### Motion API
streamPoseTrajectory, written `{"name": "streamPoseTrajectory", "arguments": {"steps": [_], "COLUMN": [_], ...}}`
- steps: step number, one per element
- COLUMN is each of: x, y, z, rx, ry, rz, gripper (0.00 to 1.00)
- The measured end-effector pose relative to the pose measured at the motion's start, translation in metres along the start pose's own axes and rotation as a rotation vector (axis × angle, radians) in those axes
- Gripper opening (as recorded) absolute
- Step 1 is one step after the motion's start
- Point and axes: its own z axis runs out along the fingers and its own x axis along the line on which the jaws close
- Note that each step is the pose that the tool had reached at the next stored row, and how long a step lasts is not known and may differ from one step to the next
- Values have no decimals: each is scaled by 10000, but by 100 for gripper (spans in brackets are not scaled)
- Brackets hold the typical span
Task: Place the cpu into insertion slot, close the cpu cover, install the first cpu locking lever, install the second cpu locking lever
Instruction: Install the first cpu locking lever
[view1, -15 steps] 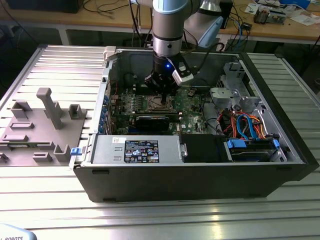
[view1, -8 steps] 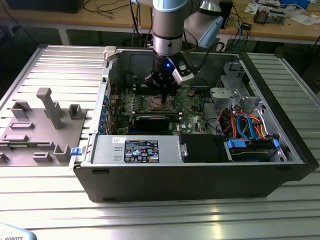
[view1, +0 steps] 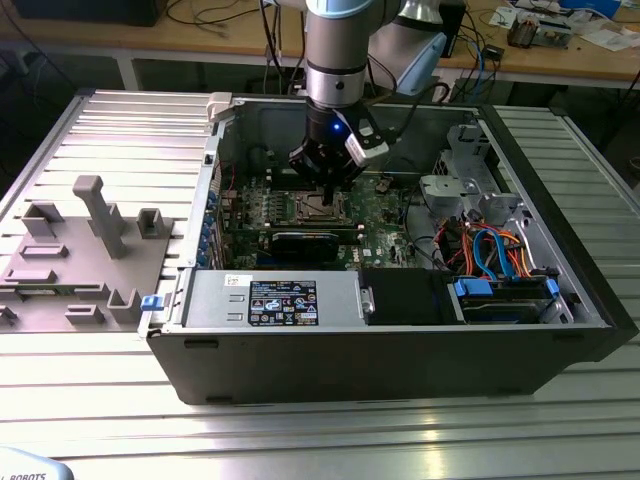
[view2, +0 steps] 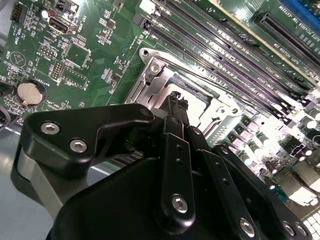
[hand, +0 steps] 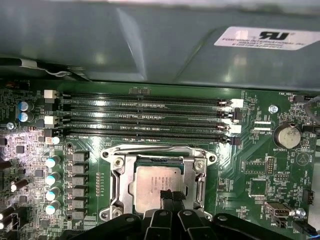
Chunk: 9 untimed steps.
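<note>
Cpu (hand: 157, 181) seated flat in insertion slot (hand: 116, 192), cpu cover (hand: 199, 186) framing it. Gripper (hand: 172, 196) directly above chip's edge, fingers (hand: 166, 198) pressed together, tips touching or just over cpu face, nothing clasped.

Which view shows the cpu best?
The first wrist view: the cpu faces the camera, its pale face mostly bare above the hand. The second wrist view gives a sliver behind the hand; the exterior view only the arm above the socket.

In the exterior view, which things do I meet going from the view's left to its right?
Grey fixture block → labelled power supply → hand over the cpu → blue cables.
</note>
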Motion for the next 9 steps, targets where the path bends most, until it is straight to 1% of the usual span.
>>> {"name": "streamPoseTrajectory", "arguments": {"steps": [1,3,5,9], "x": [-1,-1,-2,-1], "y": [-1,-2,-3,-4], "z": [-12,-29,-49,-52], "rx": [24,46,50,51], "ry": [0,1,1,1], "rz": [-1,-2,-1,-1], "gripper": [11,11,11,11]}}
